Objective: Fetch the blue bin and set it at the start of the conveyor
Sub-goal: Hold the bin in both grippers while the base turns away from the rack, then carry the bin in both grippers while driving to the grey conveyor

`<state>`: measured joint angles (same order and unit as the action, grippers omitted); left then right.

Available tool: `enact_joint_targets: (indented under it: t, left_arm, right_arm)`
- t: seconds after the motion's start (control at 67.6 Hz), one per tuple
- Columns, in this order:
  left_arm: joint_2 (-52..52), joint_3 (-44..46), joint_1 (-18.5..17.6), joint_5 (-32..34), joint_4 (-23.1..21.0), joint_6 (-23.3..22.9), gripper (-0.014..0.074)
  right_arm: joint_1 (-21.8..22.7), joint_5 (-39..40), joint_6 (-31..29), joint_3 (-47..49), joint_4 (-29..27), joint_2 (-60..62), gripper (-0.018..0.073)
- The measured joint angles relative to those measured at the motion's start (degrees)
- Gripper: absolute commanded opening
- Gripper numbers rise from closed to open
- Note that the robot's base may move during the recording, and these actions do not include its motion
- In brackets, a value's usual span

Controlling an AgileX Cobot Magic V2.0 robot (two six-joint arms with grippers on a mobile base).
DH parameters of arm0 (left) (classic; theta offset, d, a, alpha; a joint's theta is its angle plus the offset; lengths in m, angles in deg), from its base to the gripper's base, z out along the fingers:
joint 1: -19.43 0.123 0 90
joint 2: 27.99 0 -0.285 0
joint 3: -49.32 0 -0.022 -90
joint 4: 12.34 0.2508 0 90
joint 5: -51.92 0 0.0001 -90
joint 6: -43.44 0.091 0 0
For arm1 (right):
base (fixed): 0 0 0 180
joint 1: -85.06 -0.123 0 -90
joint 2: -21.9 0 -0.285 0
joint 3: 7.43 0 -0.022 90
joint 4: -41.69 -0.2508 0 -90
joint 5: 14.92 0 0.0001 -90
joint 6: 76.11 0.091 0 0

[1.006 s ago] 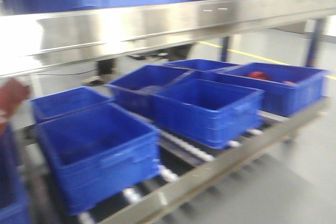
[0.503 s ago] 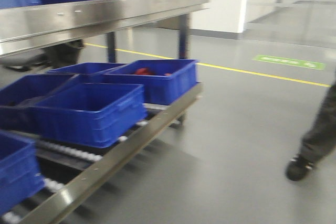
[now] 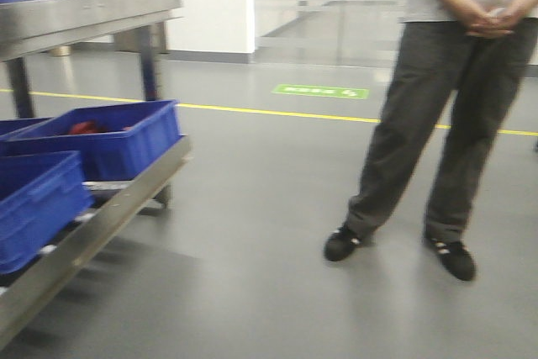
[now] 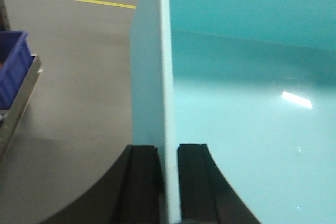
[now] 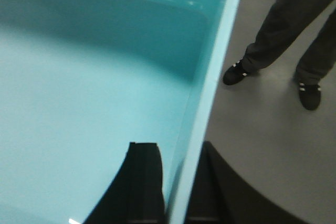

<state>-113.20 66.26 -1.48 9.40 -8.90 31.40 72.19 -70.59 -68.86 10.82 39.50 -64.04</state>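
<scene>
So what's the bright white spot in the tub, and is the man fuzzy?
Left wrist view: the spot is light glare on the glossy floor of the blue bin. Front view: yes, the man and the blue crates look blurred. Right wrist view: fainter glare streaks on the bin's far wall.
</scene>
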Motion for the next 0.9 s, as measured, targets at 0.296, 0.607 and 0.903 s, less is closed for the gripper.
enact_joint_targets:
  t: [0.296, 0.607, 0.903]
  left_arm:
    - [0.0, 0.0, 0.0, 0.0, 0.0, 0.0, -0.0111]
    - [0.0, 0.0, 0.0, 0.0, 0.0, 0.0, -0.0111]
    - [0.0, 0.0, 0.0, 0.0, 0.0, 0.0, -0.0111]
  right_arm:
    - [0.0, 0.0, 0.0, 0.0, 0.1, 0.0, -0.0152]
    - [0.0, 0.0, 0.0, 0.0, 0.1, 0.0, -0.0152]
    - [0.0, 0.0, 0.0, 0.0, 0.1, 0.02, -0.0152]
